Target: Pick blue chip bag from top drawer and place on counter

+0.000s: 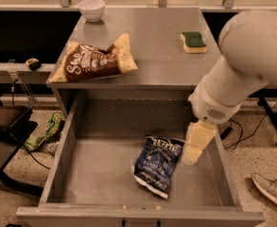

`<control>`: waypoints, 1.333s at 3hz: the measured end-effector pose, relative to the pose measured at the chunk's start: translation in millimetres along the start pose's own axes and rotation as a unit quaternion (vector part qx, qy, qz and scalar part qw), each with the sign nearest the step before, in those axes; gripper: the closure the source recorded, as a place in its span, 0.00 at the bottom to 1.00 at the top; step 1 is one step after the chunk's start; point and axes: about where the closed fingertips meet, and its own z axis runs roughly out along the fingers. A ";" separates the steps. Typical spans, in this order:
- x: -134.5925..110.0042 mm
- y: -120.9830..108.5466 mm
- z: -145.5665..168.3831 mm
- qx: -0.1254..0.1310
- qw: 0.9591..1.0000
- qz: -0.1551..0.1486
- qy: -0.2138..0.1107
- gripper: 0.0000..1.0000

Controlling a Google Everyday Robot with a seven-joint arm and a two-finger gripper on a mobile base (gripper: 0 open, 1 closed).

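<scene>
The blue chip bag lies flat in the open top drawer, right of the middle, navy with white lettering. The counter is the grey cabinet top above the drawer. My white arm comes in from the upper right and reaches down over the drawer's right side. The gripper, cream-coloured, hangs just right of the bag's upper end, slightly above it.
On the counter lie a brown-and-tan chip bag at the front left, a white bowl at the back left and a green-and-yellow sponge at the back right. A shoe and cables lie on the floor to the right.
</scene>
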 end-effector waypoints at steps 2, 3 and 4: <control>-20.7 7.3 125.1 -0.050 0.999 0.015 0.014 0.00; -18.0 10.1 169.1 -0.063 0.997 0.023 0.035 0.00; -14.9 18.7 209.9 -0.078 0.995 0.034 0.041 0.26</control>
